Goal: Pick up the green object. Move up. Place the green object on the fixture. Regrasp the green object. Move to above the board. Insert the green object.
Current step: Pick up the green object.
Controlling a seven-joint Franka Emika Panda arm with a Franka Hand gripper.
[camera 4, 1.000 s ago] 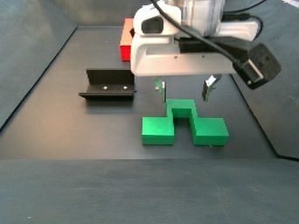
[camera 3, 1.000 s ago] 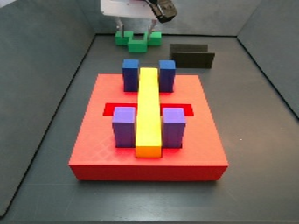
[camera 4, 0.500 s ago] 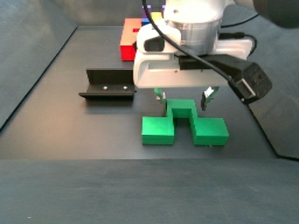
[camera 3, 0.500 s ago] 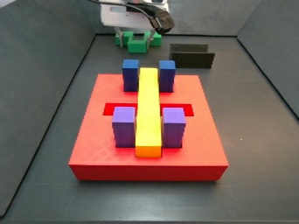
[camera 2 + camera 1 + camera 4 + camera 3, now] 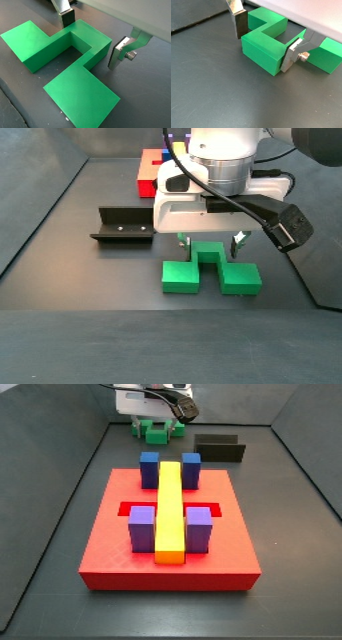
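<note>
1. The gripper (image 5: 211, 240) is low over the green object (image 5: 210, 270), its jaws spread wide to either side of the jutting-out middle
2. In a wrist view neither silver finger (image 5: 121, 51) visibly presses the green object (image 5: 65, 60)
3. That block lies on the dark floor, near the fixture (image 5: 123, 226)
4. The red board (image 5: 168, 536) sits well apart
</note>
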